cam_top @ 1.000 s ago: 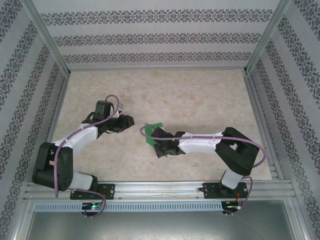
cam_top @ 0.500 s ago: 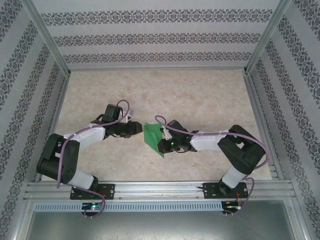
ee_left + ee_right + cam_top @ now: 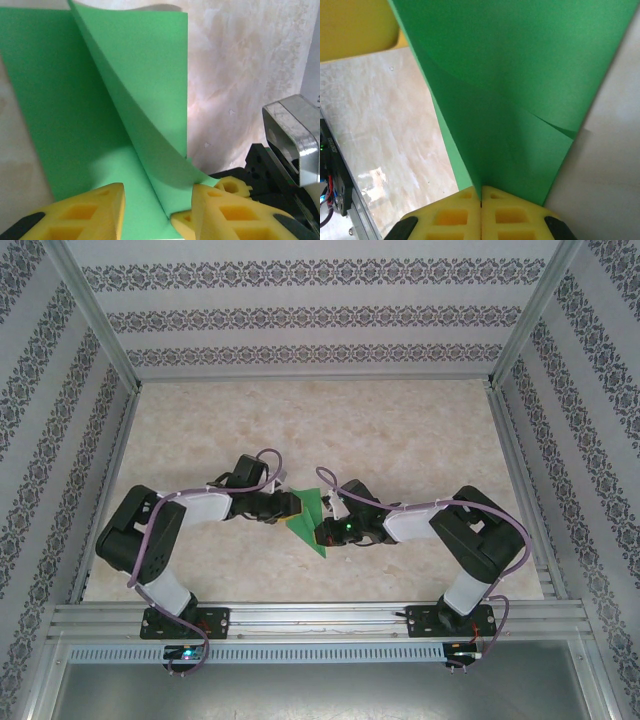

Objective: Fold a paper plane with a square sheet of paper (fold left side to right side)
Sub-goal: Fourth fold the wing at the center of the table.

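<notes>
Paper (image 3: 308,525) is pinched by the right claw (image 3: 481,192) (jaws pressed together); the left claw (image 3: 157,192) is spread astride it.

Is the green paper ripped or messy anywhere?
No rip shows. The paper has a small kink near one edge, and in the left wrist view one flap curls up instead of lying flat.

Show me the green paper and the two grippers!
green paper (image 3: 308,520): top view, its visible middle.
left gripper (image 3: 157,202): left wrist view, between its yellow fingertips.
right gripper (image 3: 481,199): right wrist view, where its fingertips meet.
</notes>
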Robot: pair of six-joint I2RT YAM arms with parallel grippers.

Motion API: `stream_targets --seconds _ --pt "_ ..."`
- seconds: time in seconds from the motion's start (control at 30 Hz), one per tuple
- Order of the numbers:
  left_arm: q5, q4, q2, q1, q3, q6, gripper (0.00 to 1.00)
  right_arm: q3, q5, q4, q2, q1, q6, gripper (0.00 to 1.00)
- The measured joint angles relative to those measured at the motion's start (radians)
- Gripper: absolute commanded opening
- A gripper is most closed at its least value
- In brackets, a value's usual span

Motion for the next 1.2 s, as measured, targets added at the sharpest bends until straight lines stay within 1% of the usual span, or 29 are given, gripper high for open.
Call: stream_targets --seconds 0.2,0.6,1.03,1.2 --pt "-0.026 0.004 0.044 -0.012 0.033 -0.002 0.39 0.000 -0.015 0.004 0.004 -0.006 0.003 0.11" --pt "-0.089 -0.029 0.084 -0.014 0.076 0.002 0.39 0.000 -0.039 0.015 0.003 -0.006 0.003 0.21" --pt "-0.094 -0.035 0.093 -0.016 0.089 0.003 0.39 0.003 -0.043 0.008 -0.025 -0.008 0.004 0.33" --pt "-0.095 -0.035 0.093 -0.017 0.089 0.003 0.39 0.003 -0.048 0.008 -0.079 -0.047 0.019 0.40"
